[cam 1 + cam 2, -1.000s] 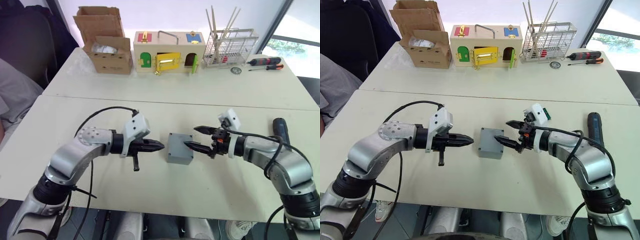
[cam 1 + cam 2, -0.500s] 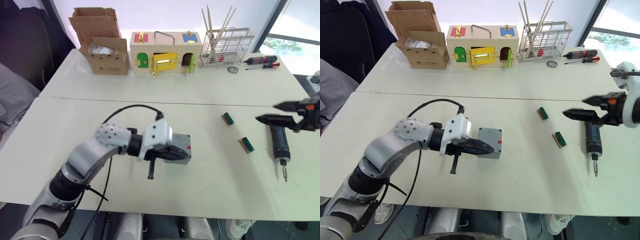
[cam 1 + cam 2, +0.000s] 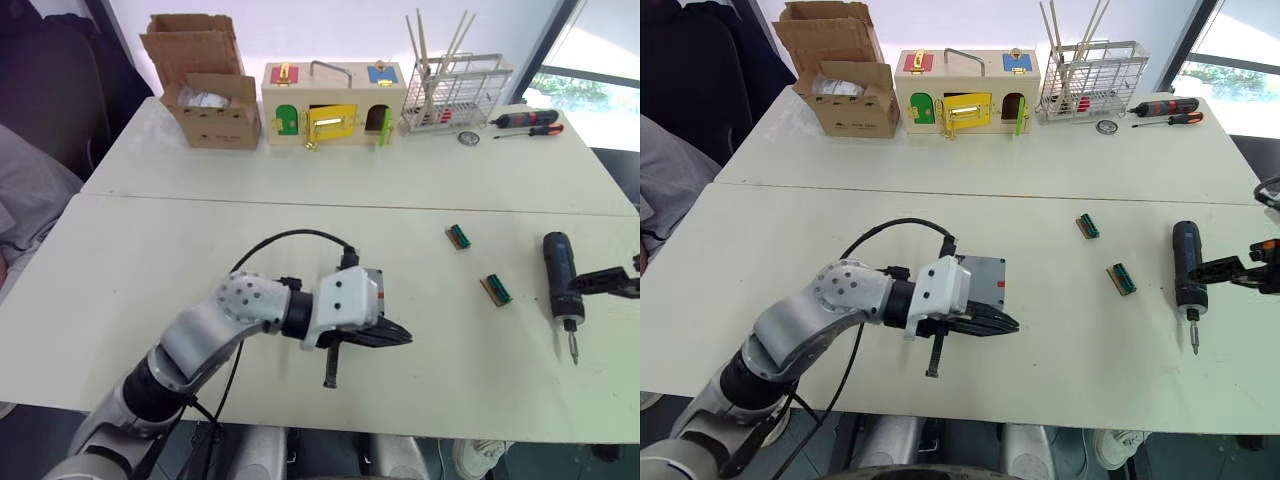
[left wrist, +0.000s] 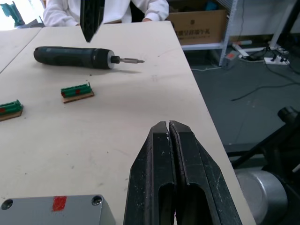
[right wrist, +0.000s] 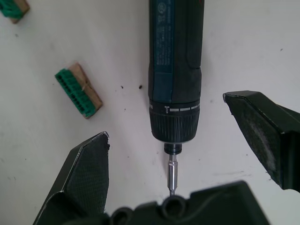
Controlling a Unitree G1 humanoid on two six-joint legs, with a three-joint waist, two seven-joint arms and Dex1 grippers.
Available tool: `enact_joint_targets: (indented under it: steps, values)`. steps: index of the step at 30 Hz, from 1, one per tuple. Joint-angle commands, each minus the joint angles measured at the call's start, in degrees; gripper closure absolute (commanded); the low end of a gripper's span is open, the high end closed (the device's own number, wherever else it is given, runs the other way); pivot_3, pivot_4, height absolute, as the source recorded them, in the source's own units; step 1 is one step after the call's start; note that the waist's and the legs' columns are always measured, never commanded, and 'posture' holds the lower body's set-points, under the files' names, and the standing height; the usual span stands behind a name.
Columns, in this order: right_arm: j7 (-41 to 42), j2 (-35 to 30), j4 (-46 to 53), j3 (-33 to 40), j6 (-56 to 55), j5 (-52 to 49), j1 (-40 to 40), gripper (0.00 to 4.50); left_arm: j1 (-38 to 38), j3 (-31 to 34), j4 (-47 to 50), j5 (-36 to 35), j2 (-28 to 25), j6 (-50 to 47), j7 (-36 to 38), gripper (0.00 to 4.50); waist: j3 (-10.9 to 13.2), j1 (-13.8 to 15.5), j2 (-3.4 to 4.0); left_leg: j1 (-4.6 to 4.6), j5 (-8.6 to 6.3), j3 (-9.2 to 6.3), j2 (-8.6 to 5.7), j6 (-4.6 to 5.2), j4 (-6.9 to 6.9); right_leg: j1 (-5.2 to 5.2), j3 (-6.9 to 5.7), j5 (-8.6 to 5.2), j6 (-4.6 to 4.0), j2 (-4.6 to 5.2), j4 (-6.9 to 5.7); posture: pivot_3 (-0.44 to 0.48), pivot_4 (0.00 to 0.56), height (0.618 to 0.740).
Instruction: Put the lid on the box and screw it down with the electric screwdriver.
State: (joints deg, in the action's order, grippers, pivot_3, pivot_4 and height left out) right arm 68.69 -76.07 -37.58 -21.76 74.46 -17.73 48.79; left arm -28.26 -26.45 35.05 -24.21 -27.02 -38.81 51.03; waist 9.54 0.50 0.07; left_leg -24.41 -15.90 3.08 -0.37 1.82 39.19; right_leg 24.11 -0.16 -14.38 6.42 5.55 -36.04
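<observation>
The grey box [image 3: 985, 283] sits mid-table with a red label [image 3: 378, 295] on its right side. The flat grey lid [image 3: 978, 270] appears to lie on top of it. My left gripper [image 3: 396, 338] is shut with nothing in it, its tips [image 4: 168, 125] just past the box's near right corner. The electric screwdriver [image 3: 559, 281] lies on the table at the right, bit toward me. My right gripper [image 5: 176, 145] is open and low over it, one finger [image 5: 86, 164] on each side of the collar, not touching it.
Two green terminal blocks [image 3: 458, 236] [image 3: 496, 290] lie between box and driver. At the back stand a cardboard carton [image 3: 208, 85], a wooden box with coloured doors [image 3: 333, 105], a wire rack [image 3: 458, 92] and hand screwdrivers [image 3: 530, 122]. The table's near edge is some way from both grippers.
The right arm left the box, swung right and came down around the electric screwdriver. The left gripper, still shut, slid right along the box's near side.
</observation>
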Motion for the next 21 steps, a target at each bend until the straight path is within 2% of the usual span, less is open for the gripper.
enact_joint_targets:
  steps: [1,9,12,18,21]
  values:
    - [1.1,4.0,-9.0,-2.9,-3.4,6.4,5.8,0.04,1.0,-0.3,2.9,0.3,0.1,-1.2,-2.2,4.5,0.0,0.0,0.0,0.0,0.0,0.01,0.0,0.0,0.0,0.0,0.0,0.0,0.0,-0.01,0.0,0.0,0.15,0.731]
    - [3.2,13.2,-24.6,-8.3,-14.6,18.6,10.9,0.04,2.0,0.0,5.4,0.0,0.3,-4.2,-6.2,4.5,0.0,0.3,0.03,-0.02,0.03,-0.01,-0.06,-0.04,0.03,-0.03,-0.02,0.11,0.2,-0.01,-0.01,0.0,0.15,0.731]
    - [5.3,15.0,-28.2,-10.2,-19.3,23.4,11.3,0.67,2.3,0.2,6.2,0.0,0.1,-5.3,-7.6,4.5,0.0,0.1,0.03,0.01,0.05,0.0,-0.07,-0.08,0.03,-0.06,-0.02,0.11,0.21,-0.01,-0.01,0.0,0.15,0.731]
    - [5.9,17.8,-32.9,-8.5,-22.6,28.1,11.8,2.61,2.3,0.2,5.9,0.2,0.2,-5.7,-8.9,4.5,0.0,0.2,-0.01,0.04,0.11,-0.09,-0.06,-0.19,0.04,-0.15,-0.06,0.11,0.21,-0.04,0.0,0.0,0.15,0.731]
    - [5.9,18.7,-33.9,-7.3,-23.6,29.5,11.5,2.66,2.0,0.1,5.1,0.2,0.2,-5.4,-9.0,4.5,0.0,0.2,-0.04,0.27,0.12,-0.12,-0.06,-0.2,0.04,-0.42,-0.09,0.11,0.2,-0.04,0.05,0.0,0.15,0.731]
